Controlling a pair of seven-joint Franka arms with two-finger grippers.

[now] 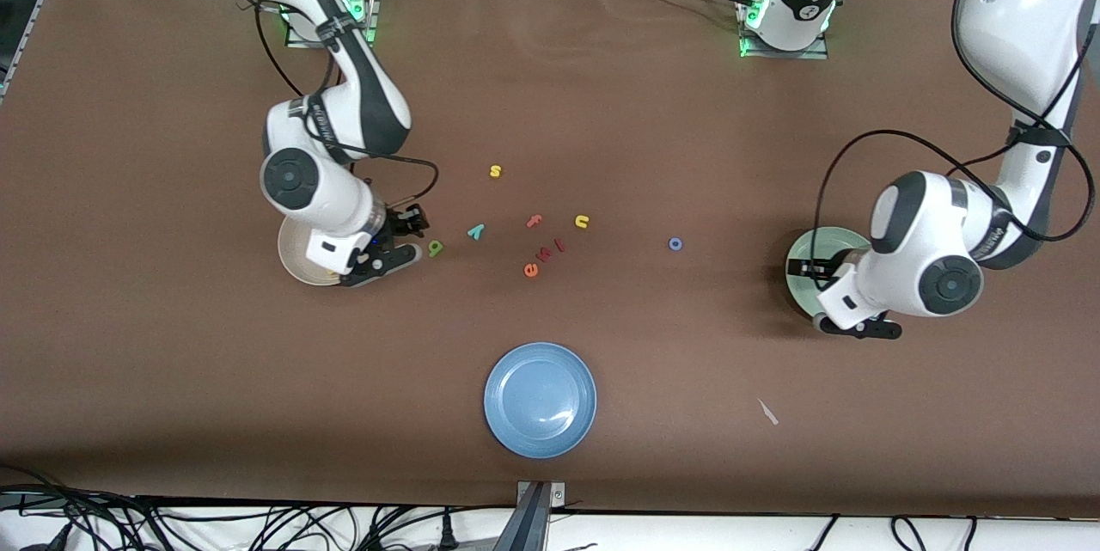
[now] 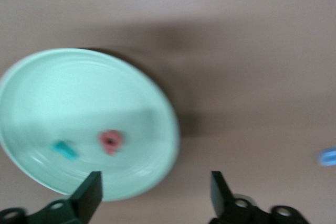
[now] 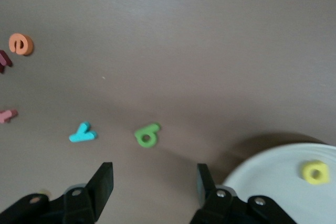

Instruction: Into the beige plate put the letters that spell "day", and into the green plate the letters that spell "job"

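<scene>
While matte, round green plate holds foam letters.

A: Where do your plates sit?

B: You've got the beige plate at the right arm's end, with the "a" in it. The green plate is at the left arm's end, holding the "j" and the "b".

A: And the loose letters?

B: The "d" lies just beside the beige plate, with the "y" next along toward the middle. The "o" sits between the middle cluster and the green plate. The blue plate is nearest the front camera.
</scene>
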